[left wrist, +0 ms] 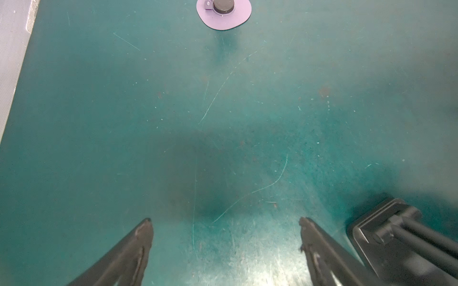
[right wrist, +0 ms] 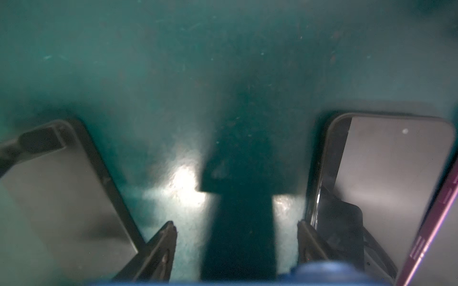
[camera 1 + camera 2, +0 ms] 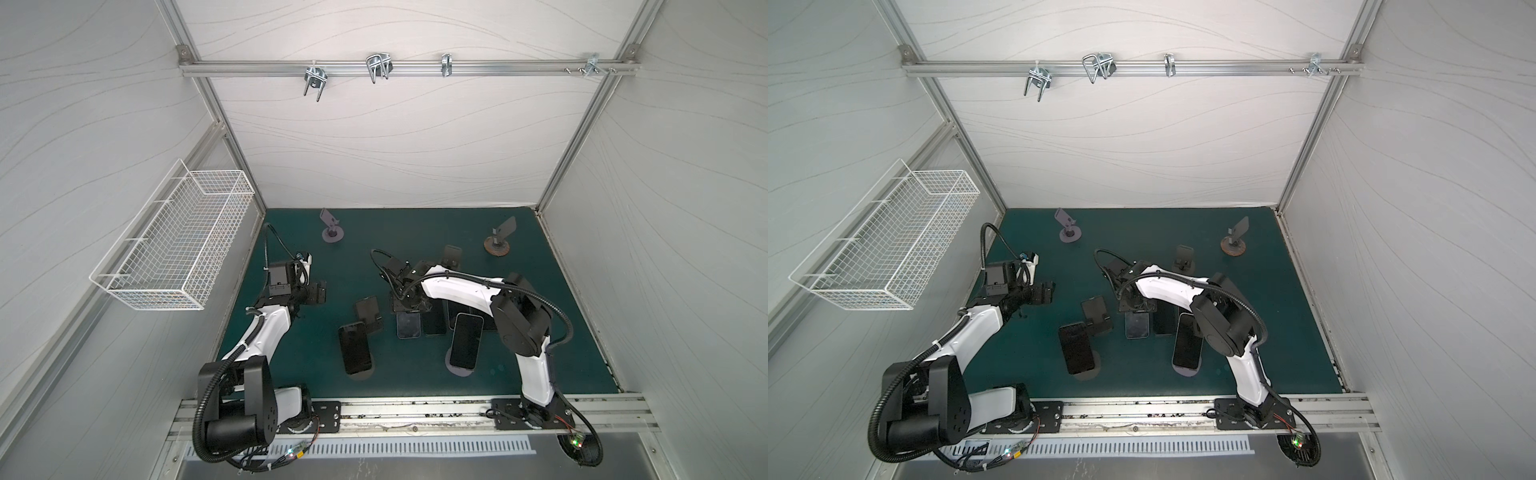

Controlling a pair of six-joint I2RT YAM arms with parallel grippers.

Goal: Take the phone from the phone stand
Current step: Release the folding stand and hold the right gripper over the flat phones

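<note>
Two dark phones lean on stands in both top views: one phone (image 3: 354, 347) on a dark-based stand (image 3: 362, 376), another phone (image 3: 466, 340) on a purple-based stand (image 3: 459, 370). My right gripper (image 3: 405, 305) points down at the mat between an empty black stand and a phone lying flat (image 3: 408, 325). It is open in the right wrist view (image 2: 236, 222), with only bare mat between its fingers and a flat phone (image 2: 391, 173) beside one finger. My left gripper (image 3: 318, 293) hovers at the left, open (image 1: 225, 220) over bare mat.
An empty black stand (image 3: 370, 313) is left of centre, and another empty stand (image 3: 451, 255) sits behind the right arm. A purple stand (image 3: 331, 226) and an orange-based stand (image 3: 500, 239) are at the back. A white wire basket (image 3: 174, 249) hangs on the left wall.
</note>
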